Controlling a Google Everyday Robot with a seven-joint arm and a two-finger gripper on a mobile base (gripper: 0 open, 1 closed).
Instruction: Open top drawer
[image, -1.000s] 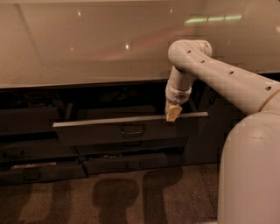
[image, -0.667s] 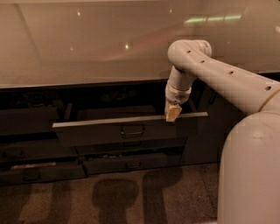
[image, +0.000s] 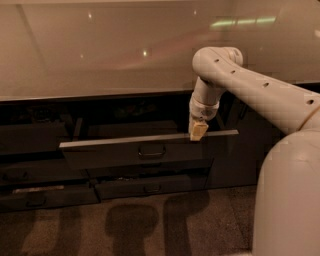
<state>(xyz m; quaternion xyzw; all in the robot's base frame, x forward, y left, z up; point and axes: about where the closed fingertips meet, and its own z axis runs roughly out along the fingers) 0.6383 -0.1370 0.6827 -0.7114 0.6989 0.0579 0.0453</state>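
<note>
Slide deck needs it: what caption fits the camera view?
Gripper at the upper edge of the pulled-out top drawer, right of its handle.

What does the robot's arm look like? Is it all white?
Mostly, yes. The arm is smooth, creamy white and round like a fat tube, with small dark dots along it and a rounded elbow. Its end effector is a tan-yellow tip, sitting at the upper edge of the top drawer. No cables show.

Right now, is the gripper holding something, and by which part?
Cannot be told: the gripper is at the upper rim of the top drawer, right of its handle.
</note>
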